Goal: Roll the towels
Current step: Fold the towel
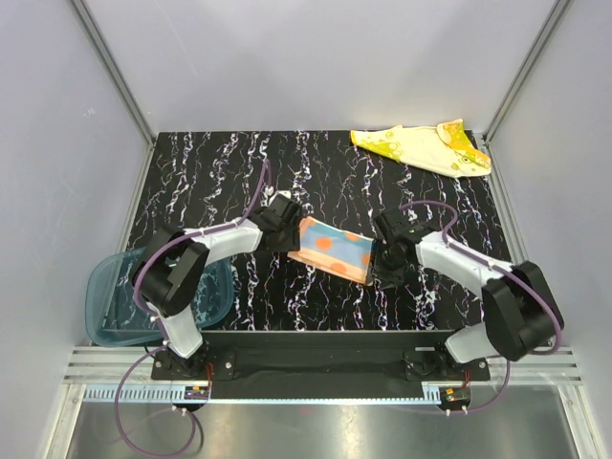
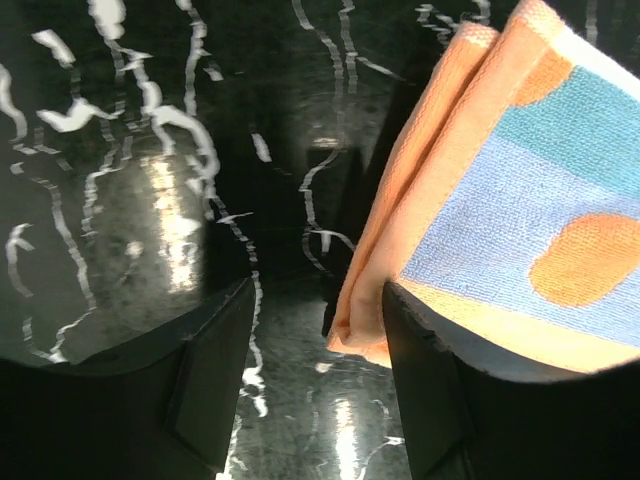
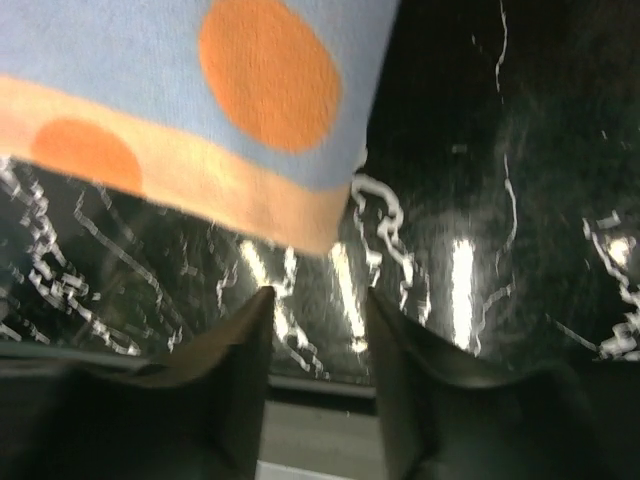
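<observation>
1 teal tray (image 1: 103, 320) sits nearest us, at 8 o'clock on the marbled black table (image 1: 210, 172). At the middle the orange-pink towel (image 1: 333, 249) lies folded flat (blue patches and orange dots face up). Our left gripper (image 2: 318, 295) is at its 9 o'clock end, jaws spread wide, the cloth's corner just beside 1 finger. Our right gripper (image 3: 320, 297) is at its 3 o'clock end, jaws parted, grasping nothing. Farthest off, at 1 o'clock, the yellow towel (image 1: 421, 148) lies loosely spread.
</observation>
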### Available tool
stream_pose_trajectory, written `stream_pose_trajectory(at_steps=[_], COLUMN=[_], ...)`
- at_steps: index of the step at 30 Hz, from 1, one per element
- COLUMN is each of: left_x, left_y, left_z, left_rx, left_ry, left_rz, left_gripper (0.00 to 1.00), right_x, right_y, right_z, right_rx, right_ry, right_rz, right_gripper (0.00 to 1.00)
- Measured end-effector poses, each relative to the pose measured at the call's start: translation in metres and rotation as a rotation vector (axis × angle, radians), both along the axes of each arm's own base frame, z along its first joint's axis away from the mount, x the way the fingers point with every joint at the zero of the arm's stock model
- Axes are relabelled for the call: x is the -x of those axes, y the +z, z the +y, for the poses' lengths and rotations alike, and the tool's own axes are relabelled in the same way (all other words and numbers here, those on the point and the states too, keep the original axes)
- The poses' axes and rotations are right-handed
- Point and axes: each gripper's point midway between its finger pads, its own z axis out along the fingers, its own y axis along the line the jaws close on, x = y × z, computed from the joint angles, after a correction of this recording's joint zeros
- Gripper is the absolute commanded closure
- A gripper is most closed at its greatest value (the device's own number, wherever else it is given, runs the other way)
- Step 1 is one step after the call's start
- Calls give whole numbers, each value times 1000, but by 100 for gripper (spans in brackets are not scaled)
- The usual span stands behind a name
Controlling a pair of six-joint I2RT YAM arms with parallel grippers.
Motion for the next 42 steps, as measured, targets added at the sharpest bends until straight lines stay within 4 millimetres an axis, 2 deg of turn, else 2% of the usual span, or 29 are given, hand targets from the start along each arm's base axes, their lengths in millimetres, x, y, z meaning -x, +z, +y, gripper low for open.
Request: stream_pose_trajectory(at_steps=[2, 5, 8, 9, 10, 12, 14, 17, 21, 24, 26, 30, 31, 34, 38, 41, 42], left_x=[1, 8, 15, 16, 18, 23, 33, 45, 63, 85, 99, 113, 114, 118, 119, 119, 118], left_y=[1, 12, 42, 58, 72, 99, 122, 138, 137, 128, 124, 119, 119, 116, 114, 111, 110], left_z=[6, 15, 14, 9, 4, -5, -11, -9, -2, 4, 6, 4, 4, 1, -2, -1, -1], left_rx=[-24, -73, -105, -100, -89, -59, -25, -6, -4, -7, -4, 7, 8, 9, 5, -7, -11], left_ry=[11, 19, 2, -10, -20, -40, -61, -63, -58, -69, -80, -89, -89, -95, -95, -93, -92], left_rz=[-1, -5, -50, -85, -115, -171, -216, -236, -229, -203, -190, -178, -176, -172, -169, -166, -167], left_gripper=[41, 41, 40, 39, 39, 39, 39, 39, 39, 39, 39, 39, 39, 39, 39, 39, 39], right_x=[3, -9, -33, -42, -51, -66, -85, -101, -106, -109, -110, -112, -112, -107, -101, -88, -80], right_y=[16, 52, 94, 108, 118, 126, 121, 90, 42, 23, 15, 1, -3, -18, -20, -19, -19], right_z=[0, 6, 11, 11, 10, 7, 4, -1, -12, -22, -27, -27, -26, -24, -21, -21, -20], right_rx=[-11, -40, -68, -77, -78, -72, -44, 26, 92, 111, 116, 117, 113, 98, 63, 35, 22], right_ry=[15, 31, 29, 24, 14, -2, -16, -22, -27, -45, -53, -50, -48, -45, -63, -84, -89], right_rz=[-10, -89, -217, -257, -290, -314, -304, -232, -117, -79, -69, -63, -58, -35, -45, -45, -39], right_gripper=[47, 46, 48, 49, 49, 50, 50, 51, 56, 57, 58, 67, 74, 85, 100, 100, 97])
